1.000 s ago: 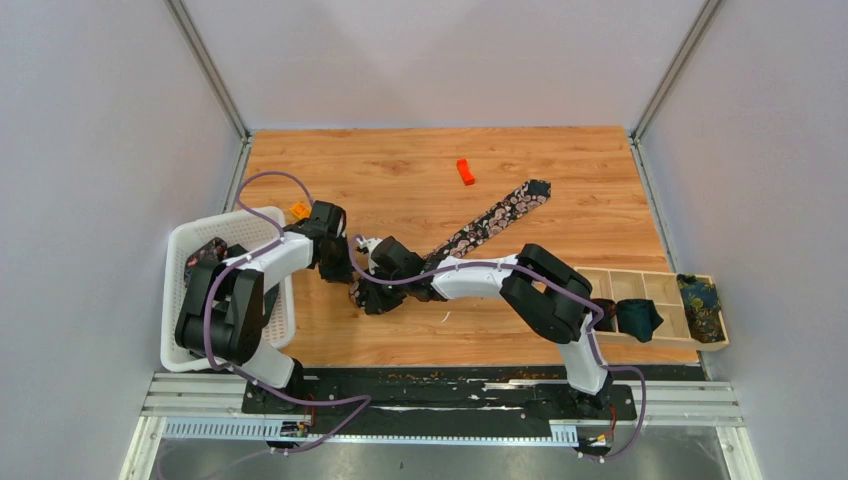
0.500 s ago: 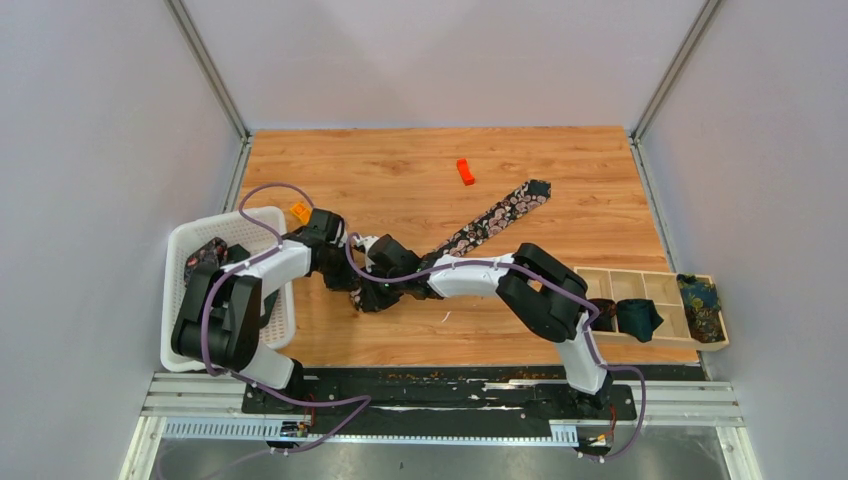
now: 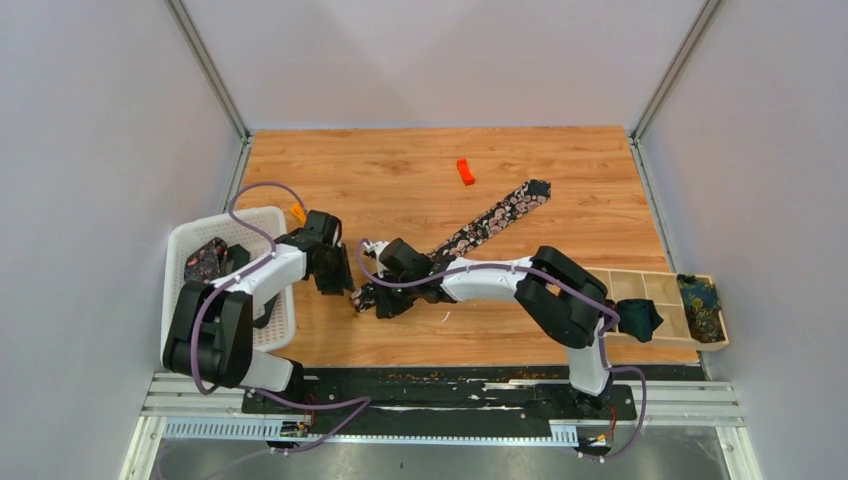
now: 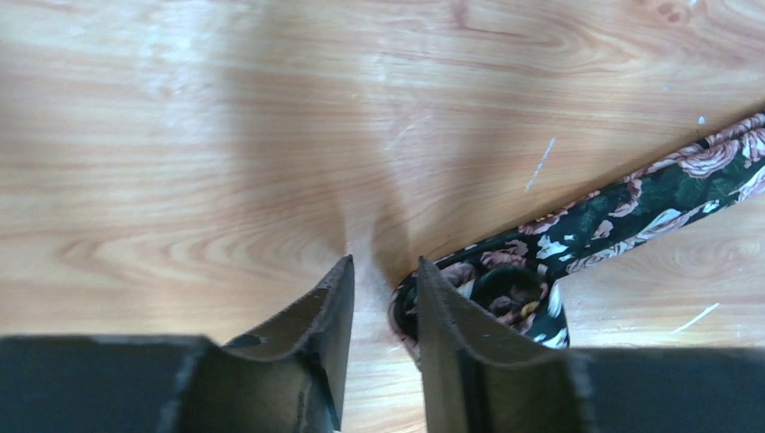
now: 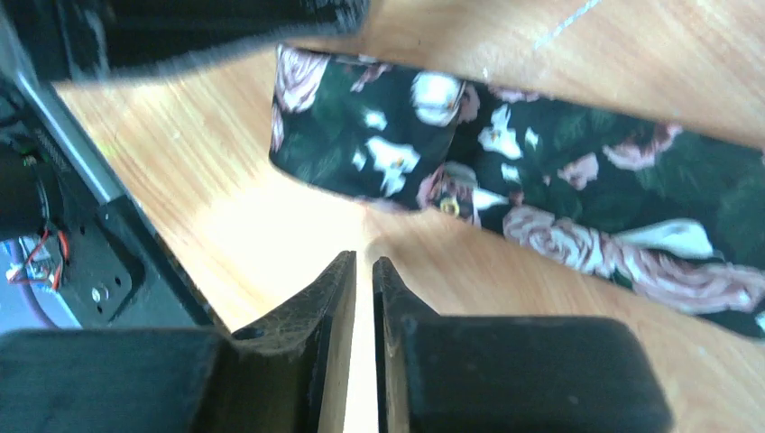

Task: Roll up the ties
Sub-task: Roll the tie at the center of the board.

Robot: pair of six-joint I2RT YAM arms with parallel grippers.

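On the wooden table (image 3: 560, 170), the soft black floral tie (image 3: 490, 222) lies diagonally, its near-left end loosely coiled. Beside the coil the left gripper (image 4: 383, 266) is slightly parted and empty; the right gripper (image 5: 363, 260) is almost closed, also empty.

The wooden table (image 3: 400, 170) carries a floral tie (image 3: 490, 222), an orange block (image 3: 465, 171), a basket (image 3: 283, 318) and a tray (image 3: 662, 290).
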